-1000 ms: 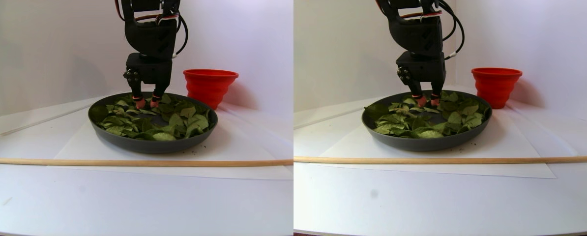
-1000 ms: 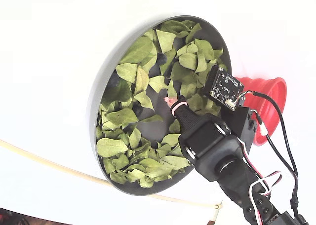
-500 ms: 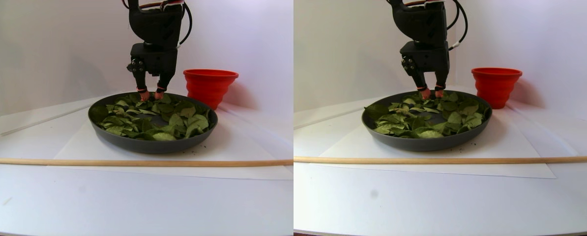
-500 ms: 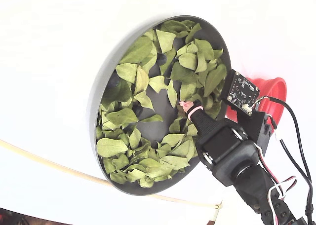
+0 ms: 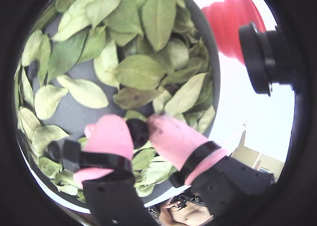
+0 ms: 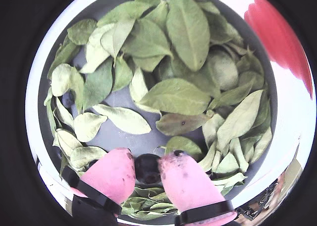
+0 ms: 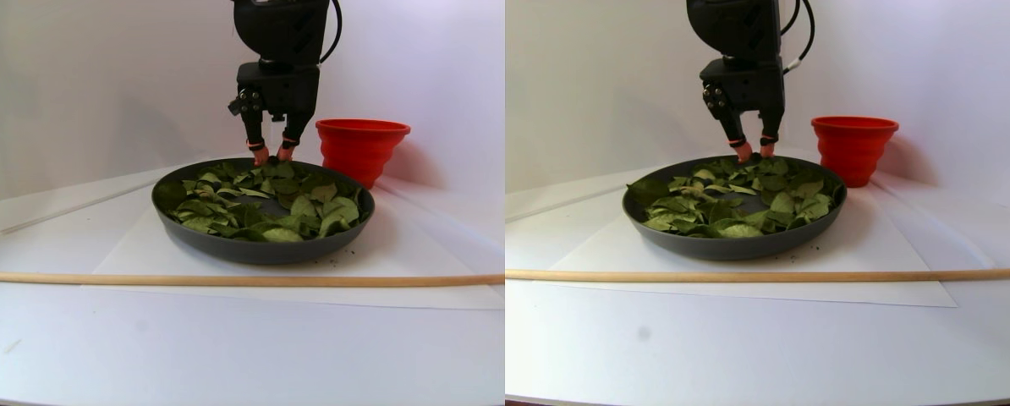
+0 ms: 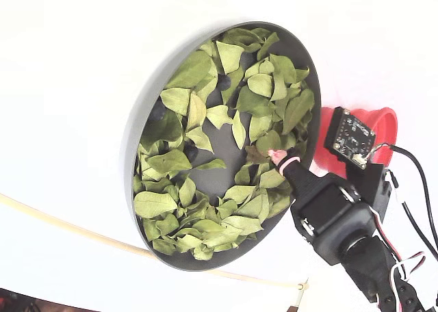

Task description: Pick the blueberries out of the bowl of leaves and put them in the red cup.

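Observation:
My gripper (image 6: 147, 169) is shut on one dark blueberry (image 6: 147, 168), pinched between its pink fingertips (image 5: 110, 134); the other wrist view shows the same berry (image 5: 140, 132). The gripper (image 7: 272, 155) hangs just above the back edge of the dark grey bowl (image 7: 260, 250), on the side nearest the red cup (image 7: 361, 148). Green leaves (image 8: 195, 69) fill the bowl (image 8: 130, 163) in a ring around a bare centre. More blueberries (image 8: 159, 111) lie dark among the leaves near the far rim in the fixed view. The red cup (image 8: 383, 124) stands upright just beyond the bowl, partly hidden by the arm.
A thin wooden stick (image 7: 217, 279) lies across the table in front of the bowl. White paper (image 7: 133, 254) lies under the bowl. White walls close the back of the scene. A small camera board (image 8: 352, 137) and cables ride on the arm beside the cup.
The gripper has risen out of the leaves and moved toward the red cup, with its fingertips as close together as a second ago. The leaves near the bowl's centre stay as they were.

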Controlling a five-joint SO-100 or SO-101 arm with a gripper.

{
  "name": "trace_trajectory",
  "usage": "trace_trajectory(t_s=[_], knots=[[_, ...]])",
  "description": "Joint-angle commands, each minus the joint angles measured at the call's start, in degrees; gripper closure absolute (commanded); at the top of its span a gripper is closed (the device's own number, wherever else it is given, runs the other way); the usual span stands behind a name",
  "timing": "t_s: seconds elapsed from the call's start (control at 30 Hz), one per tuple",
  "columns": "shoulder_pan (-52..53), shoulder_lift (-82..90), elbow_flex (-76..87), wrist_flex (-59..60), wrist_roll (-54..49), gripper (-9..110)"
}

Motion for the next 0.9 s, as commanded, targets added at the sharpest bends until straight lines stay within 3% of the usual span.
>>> trace_trajectory(t_s=[0.0, 0.87], knots=[[1.41, 6.94, 0.09, 0.35, -0.62, 93], [7.12, 12.39, -1.67, 1.85, -2.99, 93]])
